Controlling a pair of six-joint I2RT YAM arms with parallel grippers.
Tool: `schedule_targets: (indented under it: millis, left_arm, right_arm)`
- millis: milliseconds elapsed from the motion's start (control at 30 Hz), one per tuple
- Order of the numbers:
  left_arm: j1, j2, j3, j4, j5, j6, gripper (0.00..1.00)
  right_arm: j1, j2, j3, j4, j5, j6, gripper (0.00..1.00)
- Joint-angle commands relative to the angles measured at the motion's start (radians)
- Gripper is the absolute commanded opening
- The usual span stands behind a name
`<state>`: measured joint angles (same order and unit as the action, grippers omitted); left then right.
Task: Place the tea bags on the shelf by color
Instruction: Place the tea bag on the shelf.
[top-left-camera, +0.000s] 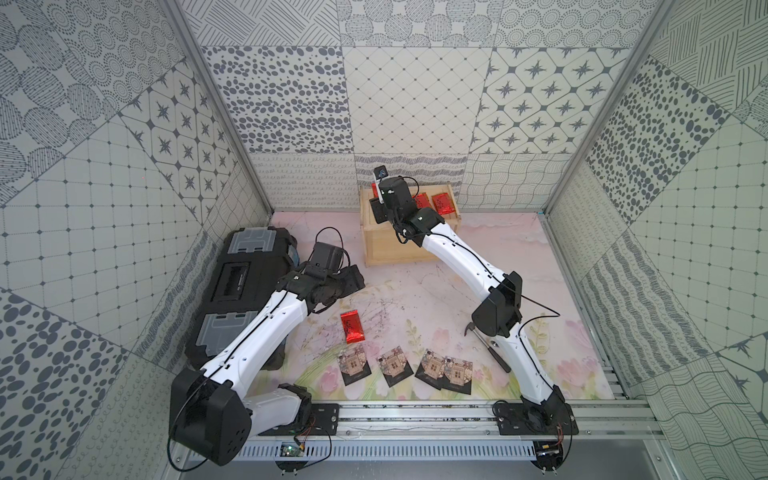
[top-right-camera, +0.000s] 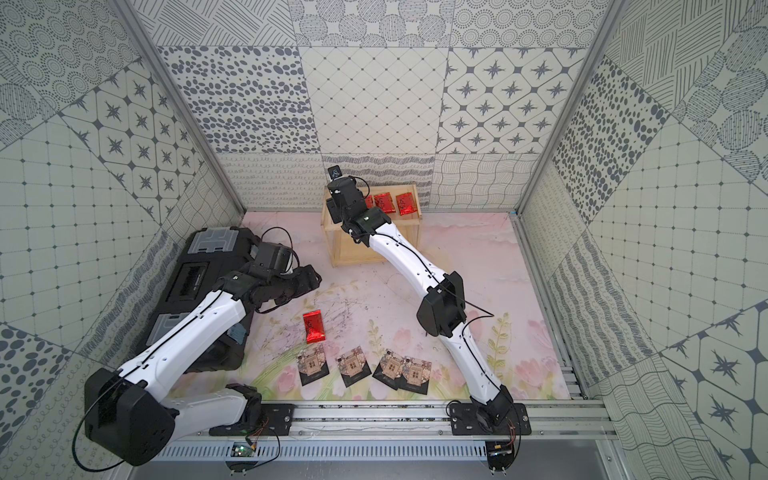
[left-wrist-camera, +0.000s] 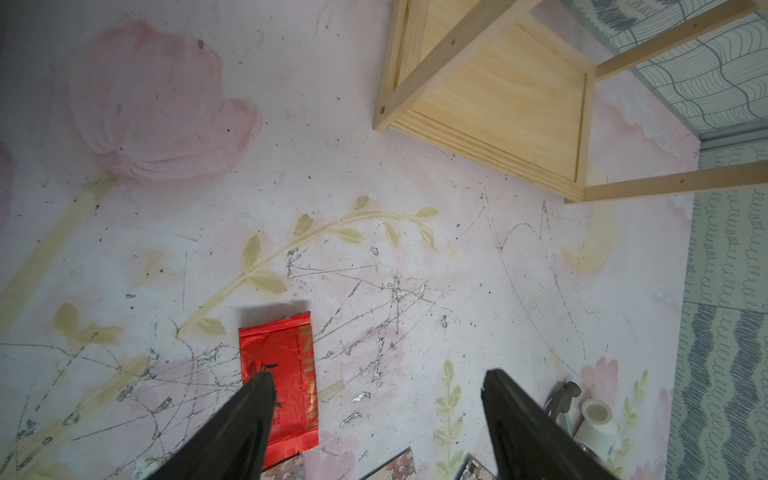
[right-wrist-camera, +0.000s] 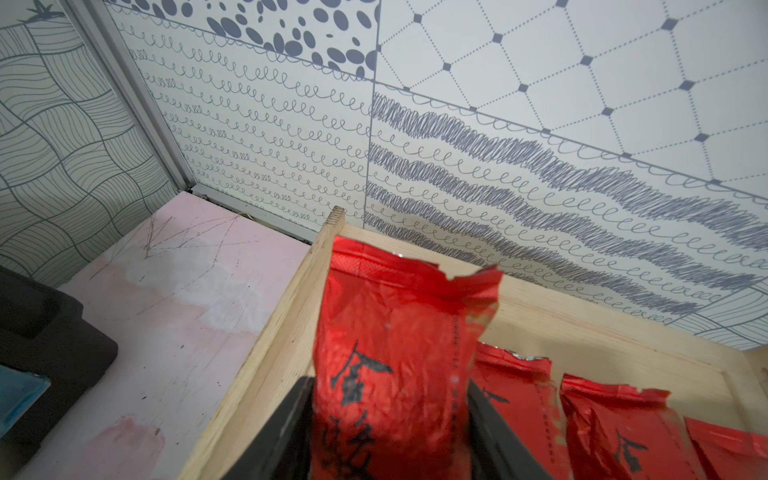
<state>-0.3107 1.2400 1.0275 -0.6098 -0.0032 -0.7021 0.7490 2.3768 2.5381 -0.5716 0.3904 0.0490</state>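
The pale wooden shelf (top-left-camera: 386, 245) stands at the back of the mat. My right gripper (right-wrist-camera: 390, 415) is shut on a red tea bag (right-wrist-camera: 395, 332), holding it over the left end of the top tier (right-wrist-camera: 282, 353). Beside it on that tier lie three red tea bags (right-wrist-camera: 615, 432); both top views show them in part (top-right-camera: 407, 203). One red tea bag (top-left-camera: 352, 327) lies on the mat, with several dark tea bags (top-left-camera: 392, 368) in a row nearer the front. My left gripper (left-wrist-camera: 379, 376) is open, low over the mat; one of its fingers (left-wrist-camera: 257, 399) overlaps the red tea bag (left-wrist-camera: 291, 357).
A long black toolbox (top-left-camera: 241, 282) lies along the left side, under my left arm. A hammer (top-left-camera: 494, 353) rests by my right arm's elbow, and a small white fitting (left-wrist-camera: 596, 419) sits next to it. Patterned walls close the mat on three sides.
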Motion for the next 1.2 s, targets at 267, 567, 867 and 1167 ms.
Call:
schedule_targets:
  millis: [267,567,867,1167]
  left_arm:
    - [0.021,0.000,0.000,0.009,0.023,0.019,0.83]
    - [0.022,-0.002,-0.001,0.005,0.022,0.021,0.83]
    - [0.023,-0.003,0.001,0.006,0.024,0.021,0.83]
    - [0.025,-0.014,-0.016,-0.017,-0.027,0.011,0.82]
  right_arm:
    - [-0.013,0.060,0.053,0.018,-0.001,0.026,0.56]
    - [-0.017,0.081,0.059,0.017,0.008,0.037,0.59]
    - [-0.016,0.052,0.067,0.013,-0.016,0.044,0.64]
    - [0.012,-0.047,0.079,-0.044,-0.068,0.056,0.72]
